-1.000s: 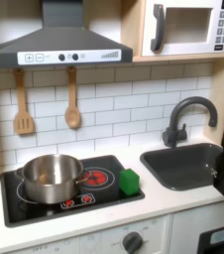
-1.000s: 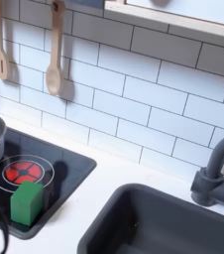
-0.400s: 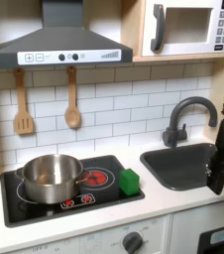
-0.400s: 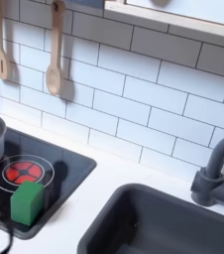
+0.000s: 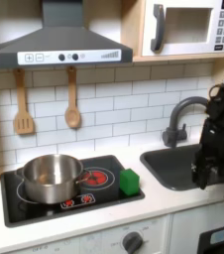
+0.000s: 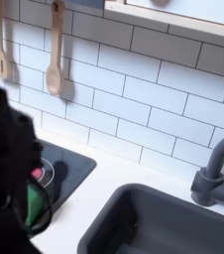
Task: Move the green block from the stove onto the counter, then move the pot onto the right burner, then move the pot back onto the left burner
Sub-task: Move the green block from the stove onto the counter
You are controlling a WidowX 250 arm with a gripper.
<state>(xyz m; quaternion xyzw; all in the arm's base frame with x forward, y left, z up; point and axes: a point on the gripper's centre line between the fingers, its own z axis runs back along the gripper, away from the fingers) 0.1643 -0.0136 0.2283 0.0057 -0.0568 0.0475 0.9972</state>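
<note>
The green block (image 5: 130, 182) sits on the right end of the black stove (image 5: 25, 210), beside the right burner (image 5: 97, 179). The steel pot (image 5: 53, 177) stands on the left side of the stove and hides the left burner. In the first exterior view my gripper (image 5: 201, 175) hangs blurred over the sink, well to the right of the block and above the counter (image 5: 168, 204); its jaws are too blurred to read. In the second exterior view my dark arm (image 6: 10, 159) covers most of the stove (image 6: 72, 167), and only a green tint of the block (image 6: 36, 203) shows through.
The dark grey sink (image 5: 178, 167) with its faucet (image 5: 183, 117) lies right of the stove. A spatula (image 5: 23, 104) and a wooden spoon (image 5: 72, 99) hang on the tiled wall. A range hood (image 5: 59, 40) and a microwave (image 5: 188, 28) are overhead.
My arm has swung from the first exterior view's right edge leftward over the sink. In the second exterior view it now blocks the burner and the block. Pot and block have not moved.
</note>
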